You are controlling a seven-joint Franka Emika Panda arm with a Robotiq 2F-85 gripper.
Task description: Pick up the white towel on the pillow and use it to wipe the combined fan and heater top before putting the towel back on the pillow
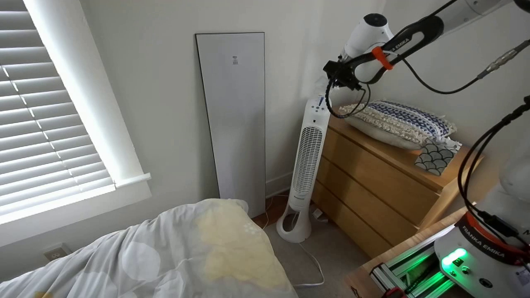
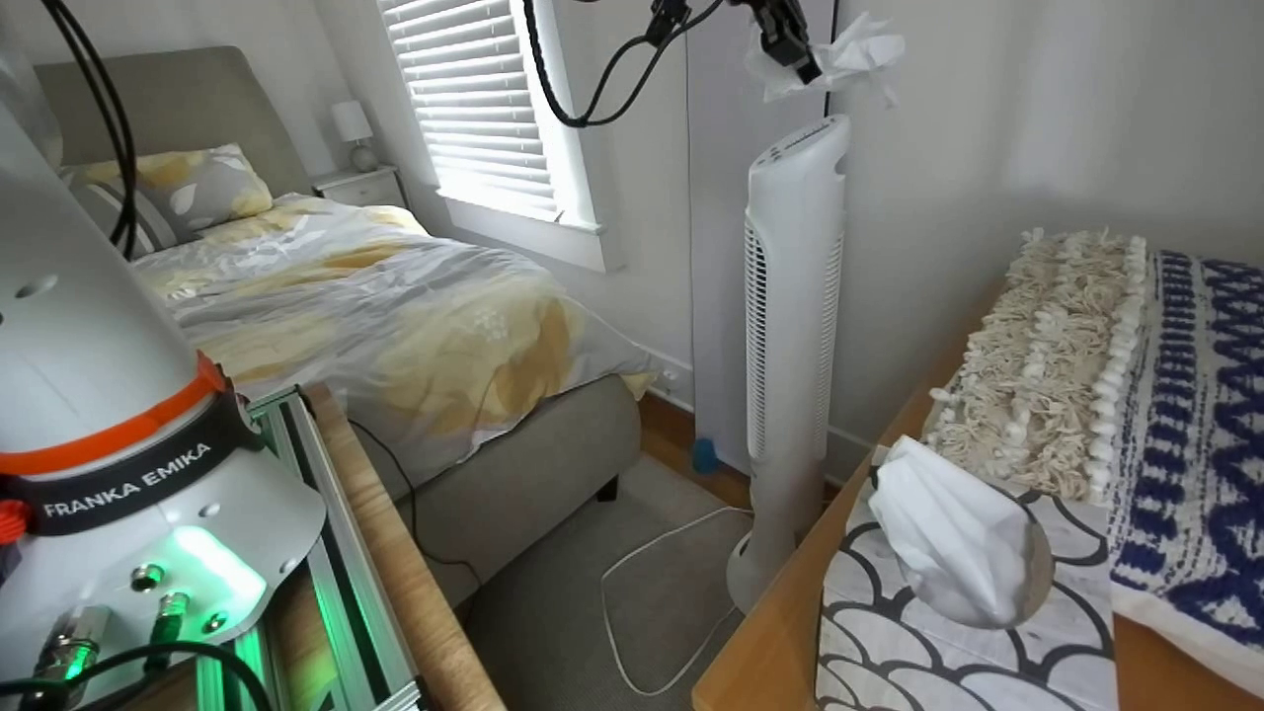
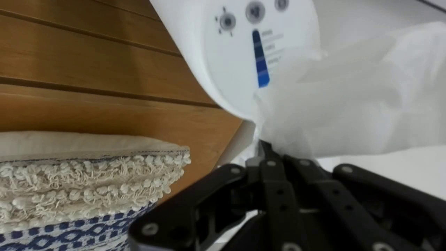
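The white towel is a thin, crumpled, tissue-like sheet (image 2: 865,55). My gripper (image 2: 808,71) is shut on it and holds it above the combined fan and heater (image 2: 795,237). A small gap shows between the towel and the fan top in that exterior view. In the wrist view the towel (image 3: 352,94) spreads from the fingertips (image 3: 275,148) and covers part of the fan's control panel (image 3: 233,62). The fan (image 1: 308,153) stands upright beside the dresser. The fringed blue-and-white pillow (image 1: 408,120) lies on the dresser and shows in the wrist view (image 3: 87,181).
A scallop-patterned tissue box (image 2: 889,632) with a white tissue (image 2: 953,538) sticking up stands beside the pillow on the wooden dresser (image 1: 372,165). A grey panel (image 1: 234,116) leans on the wall behind the fan. A bed (image 1: 178,252) lies nearby. A white cord (image 2: 612,602) crosses the floor.
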